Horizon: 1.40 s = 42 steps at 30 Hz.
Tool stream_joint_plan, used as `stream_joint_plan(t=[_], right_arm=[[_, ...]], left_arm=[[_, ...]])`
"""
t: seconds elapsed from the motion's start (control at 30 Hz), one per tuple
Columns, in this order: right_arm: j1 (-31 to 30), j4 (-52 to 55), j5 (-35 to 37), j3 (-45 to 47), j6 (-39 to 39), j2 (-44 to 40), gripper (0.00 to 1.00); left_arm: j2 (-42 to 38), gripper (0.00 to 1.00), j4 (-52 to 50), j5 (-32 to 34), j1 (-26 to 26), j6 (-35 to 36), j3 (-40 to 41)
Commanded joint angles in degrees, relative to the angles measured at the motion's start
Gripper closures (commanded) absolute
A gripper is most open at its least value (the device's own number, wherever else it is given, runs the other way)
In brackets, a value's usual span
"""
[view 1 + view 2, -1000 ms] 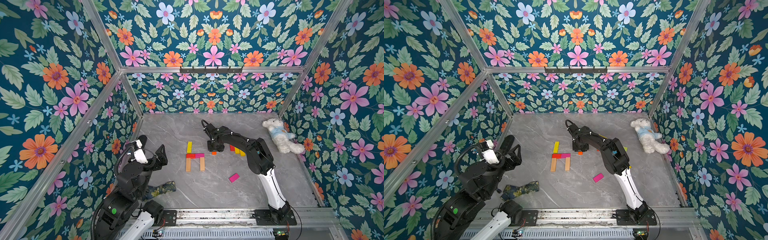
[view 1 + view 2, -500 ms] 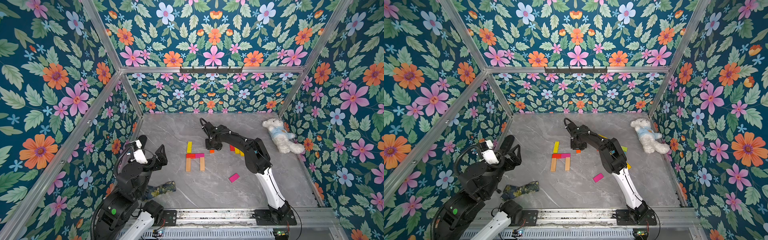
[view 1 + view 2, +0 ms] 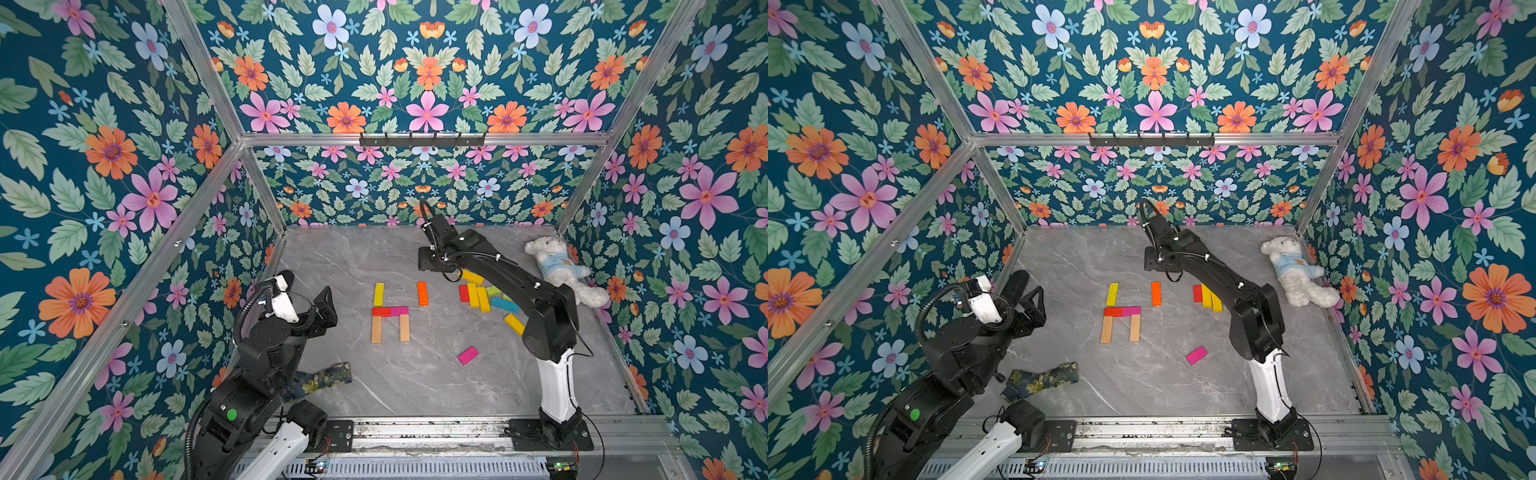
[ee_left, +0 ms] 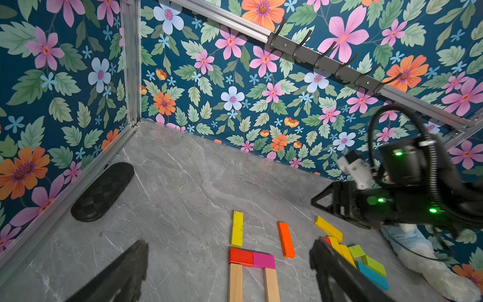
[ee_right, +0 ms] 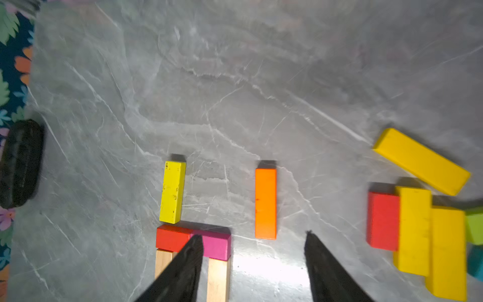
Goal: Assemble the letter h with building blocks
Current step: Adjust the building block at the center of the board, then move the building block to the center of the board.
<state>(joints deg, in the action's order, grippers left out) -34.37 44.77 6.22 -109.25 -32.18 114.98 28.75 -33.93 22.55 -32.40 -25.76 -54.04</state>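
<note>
The right gripper [image 5: 254, 234] has its 2 fingers [image 5: 183, 274] spread apart with nothing between them. In the right wrist view the orange block [image 5: 265, 204] lies flat on the floor [image 5: 235, 91] just ahead of the gap, touching neither finger. In both top views this gripper hangs over the floor on the back-wall side of that block; whether it touches the floor I cannot tell.

The orange block is parallel to the yellow block [image 5: 172, 192] and well apart from it, on its right. It meets no other block, and a clear gap separates it from the end of the pink block [image 5: 215, 244]. The yellow block butts against the red block [image 5: 172, 238]. Red and pink sit end to end as a crossbar, and the 2 wood blocks [image 3: 377, 329] run from under that bar toward the robot, side by side and apart.

Further right, by the right arm, lies a pile [image 3: 478, 293] of red, yellow, green and blue blocks, some touching. A loose pink block [image 3: 468, 355] sits alone nearer the robot.

The left gripper [image 4: 229, 243] is held wide apart and empty, raised over the left side of the floor, away from all blocks.

A black oval [image 4: 102, 192] lies by the left wall, a bear [image 3: 557, 266] by the right wall, and a cloth [image 3: 324, 374] near the left arm's base.
</note>
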Motion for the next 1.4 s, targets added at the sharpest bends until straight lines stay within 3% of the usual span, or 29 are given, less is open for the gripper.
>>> stream_joint_plan(t=[0.0,0.23,0.4,0.6,0.77,1.0,1.37], right_arm=[[2.2,-1.3,-0.1,8.0,-3.8,-5.8,0.35],[10.1,-7.7,-5.3,30.1,-8.9,-15.3,0.4],[12.6,-11.3,-7.9,36.9,-8.8,-16.8,0.43],[12.4,-9.5,-14.2,32.7,-5.1,-9.8,0.45],[11.4,-8.8,-14.8,32.2,-5.4,-6.8,0.42],[10.8,-8.9,-13.0,30.2,-6.0,-2.7,0.37],[11.9,-4.3,-4.0,22.0,-4.9,3.2,0.32]], left_arm=[[1.5,0.0,3.2,1.0,0.0,0.1,-0.2],[3.7,0.0,4.8,2.4,0.0,-0.4,1.2],[4.7,0.0,3.9,1.0,0.0,-0.6,1.4],[5.6,0.01,2.6,1.5,0.0,-0.4,1.1],[5.1,0.01,2.2,1.6,0.0,-0.3,0.8],[5.0,0.0,1.8,1.9,0.0,0.1,0.4],[4.8,0.01,1.7,1.7,0.0,0.2,0.8]])
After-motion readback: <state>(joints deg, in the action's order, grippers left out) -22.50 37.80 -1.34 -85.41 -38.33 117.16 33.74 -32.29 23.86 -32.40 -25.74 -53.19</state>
